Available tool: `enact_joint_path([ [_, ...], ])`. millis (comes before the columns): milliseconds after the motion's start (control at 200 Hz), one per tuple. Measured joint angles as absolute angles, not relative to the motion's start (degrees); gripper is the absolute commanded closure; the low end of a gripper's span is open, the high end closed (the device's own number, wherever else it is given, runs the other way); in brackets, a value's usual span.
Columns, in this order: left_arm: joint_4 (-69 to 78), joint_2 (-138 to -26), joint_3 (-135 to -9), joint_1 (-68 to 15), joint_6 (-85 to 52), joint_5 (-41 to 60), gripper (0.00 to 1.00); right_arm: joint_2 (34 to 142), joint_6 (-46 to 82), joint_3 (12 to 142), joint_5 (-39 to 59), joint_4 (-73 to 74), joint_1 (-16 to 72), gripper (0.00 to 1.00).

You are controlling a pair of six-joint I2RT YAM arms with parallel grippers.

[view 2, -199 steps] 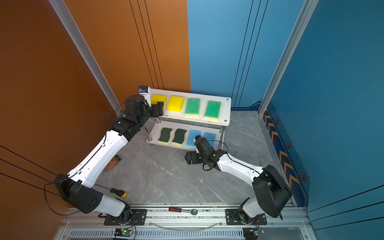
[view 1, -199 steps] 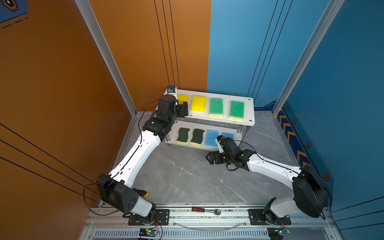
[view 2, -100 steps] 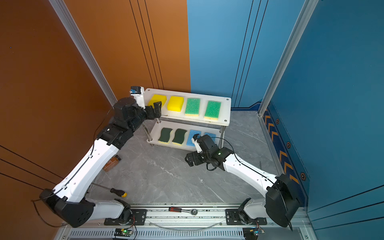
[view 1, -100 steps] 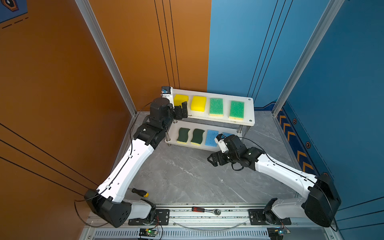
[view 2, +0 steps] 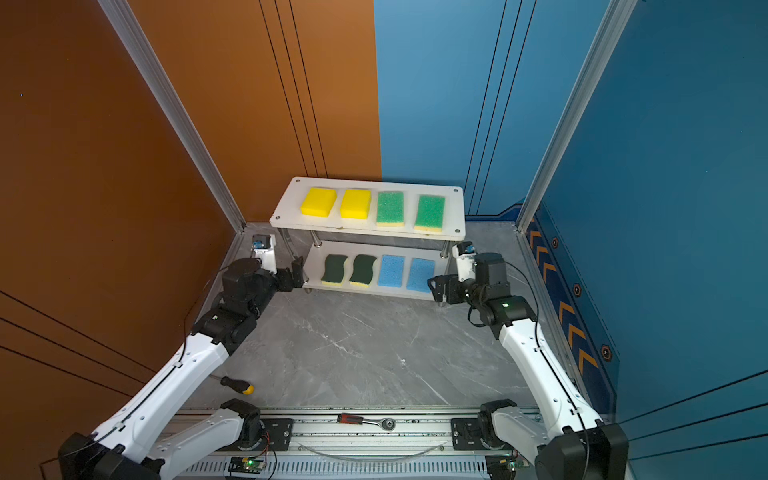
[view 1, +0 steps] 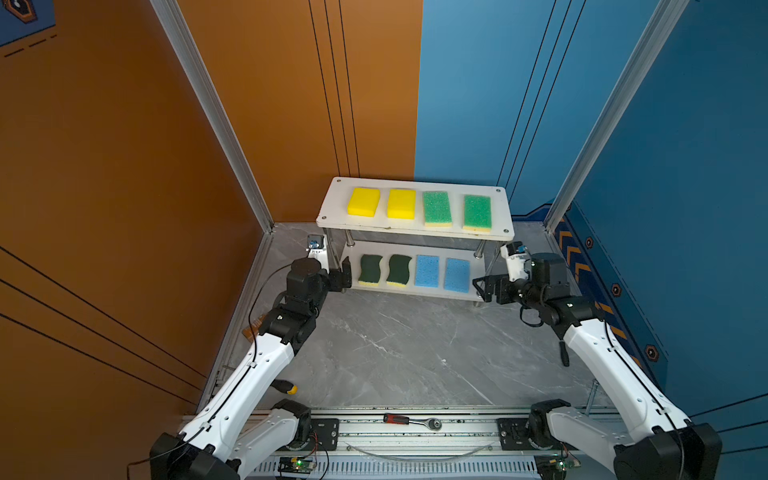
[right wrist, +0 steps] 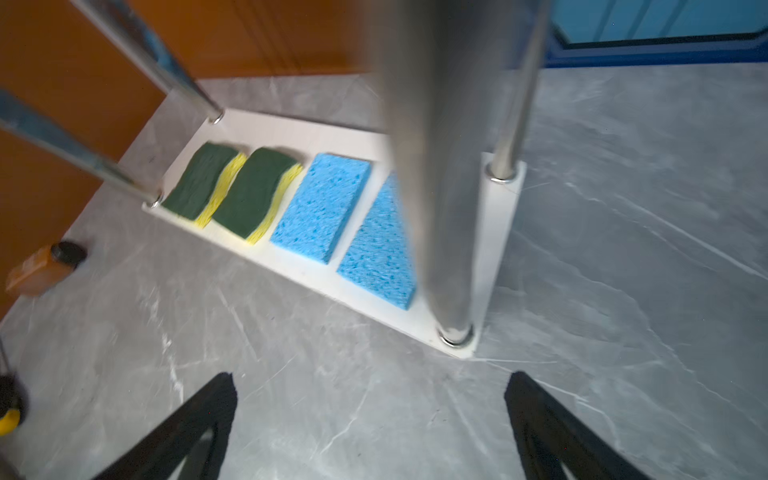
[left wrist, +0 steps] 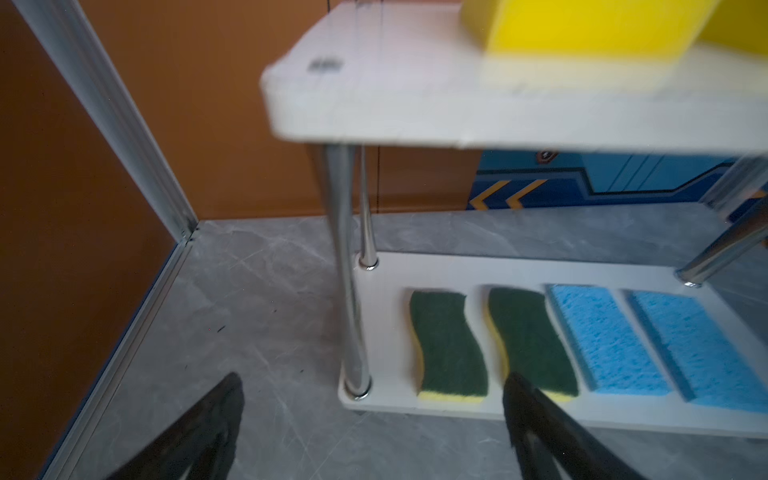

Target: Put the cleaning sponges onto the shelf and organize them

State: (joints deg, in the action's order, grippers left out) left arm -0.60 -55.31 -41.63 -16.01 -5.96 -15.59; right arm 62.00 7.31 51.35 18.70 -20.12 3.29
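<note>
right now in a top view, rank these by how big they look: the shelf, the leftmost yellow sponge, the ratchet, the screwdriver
1. shelf
2. leftmost yellow sponge
3. ratchet and screwdriver: both are slim and look much alike. The ratchet is slightly longer, so I won't rank them.

Robot lab cell, orange and blue panel walls, aluminium posts, arms on a rail
</note>
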Motion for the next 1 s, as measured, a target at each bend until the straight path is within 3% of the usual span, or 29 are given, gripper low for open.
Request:
enact_joint_path([
  [125,5.08,-54.06,-30.20,-10.04,-5.82,-15.94,0.02,63.26,9.67,45.63,22.04,-12.60,-7.42,0.00],
  [250,8.54,-53.58,-23.94,-6.55,-5.93,-15.62,0.02,65.28,12.38,41.98,25.56,-7.40,-12.80,0.00],
  [1001,16.43,-54.00,-23.11,-3.51,-5.39,-13.26,0.02,66.61,13.80,41.28,29.45,-2.39,-12.27,0.00],
])
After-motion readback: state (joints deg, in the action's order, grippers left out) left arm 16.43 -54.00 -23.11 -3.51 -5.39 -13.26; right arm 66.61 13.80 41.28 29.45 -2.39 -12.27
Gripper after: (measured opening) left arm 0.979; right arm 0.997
